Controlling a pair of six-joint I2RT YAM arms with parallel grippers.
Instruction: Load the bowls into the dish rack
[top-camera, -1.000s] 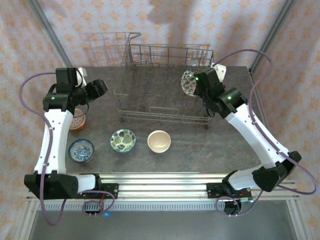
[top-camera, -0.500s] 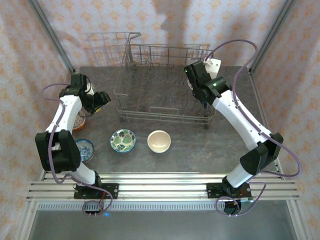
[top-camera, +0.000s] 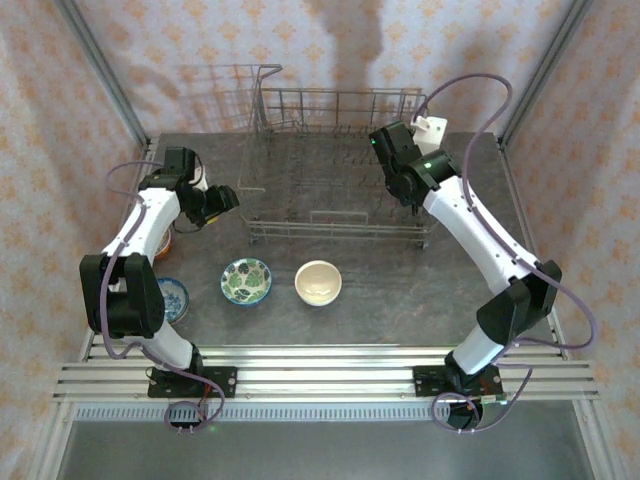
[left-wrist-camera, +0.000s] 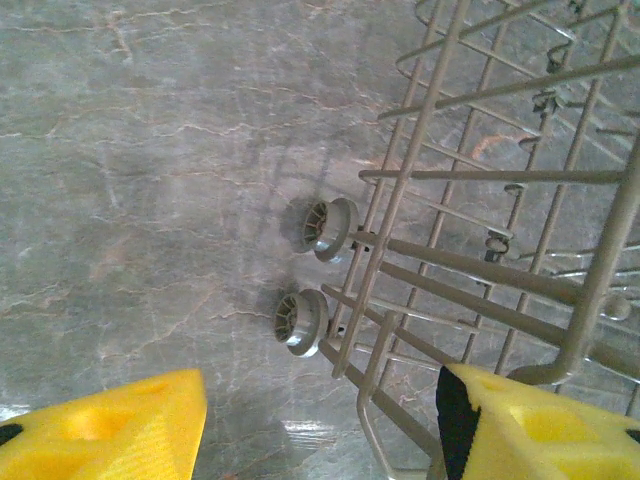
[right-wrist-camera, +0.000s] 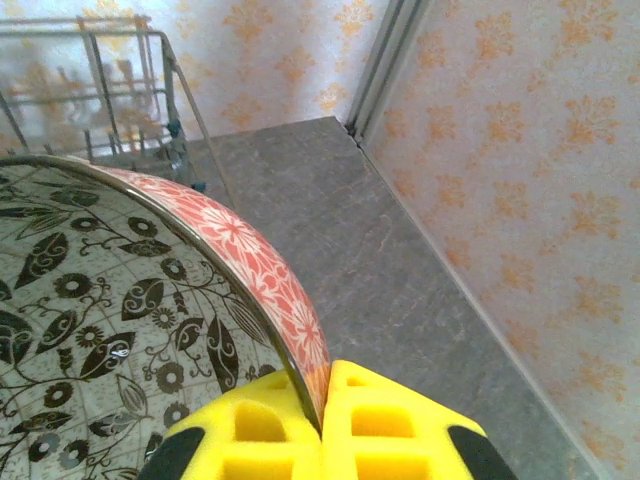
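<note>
Top external view: nearest the arm bases, in front of the dish rack (top-camera: 330, 180), a cream bowl (top-camera: 318, 282) and a green floral bowl (top-camera: 246, 280) sit upright on the table (top-camera: 400, 300). A blue bowl (top-camera: 176, 297) lies off the rack's front-left corner, partly under the left arm.

Farther back, the left gripper (top-camera: 224, 199) hangs just beside the rack's left side. The left wrist view shows its jaws well apart with nothing between them. One yellow finger (left-wrist-camera: 530, 430) overlaps the rack's lower side wires, near the two small wheels (left-wrist-camera: 318, 275).

Farthest, the right gripper (top-camera: 384, 148) is above the rack's right end. In the right wrist view its pads (right-wrist-camera: 385, 425) are pinched tight on the rim of a red-rimmed bowl (right-wrist-camera: 120, 320).

Risks, as I judge them:
- A rim-only pinch could let the bowl swivel or slip if it knocks a tine while going down.
- The left finger could snag the side wire and roll the rack, spoiling the right arm's aim.
</note>
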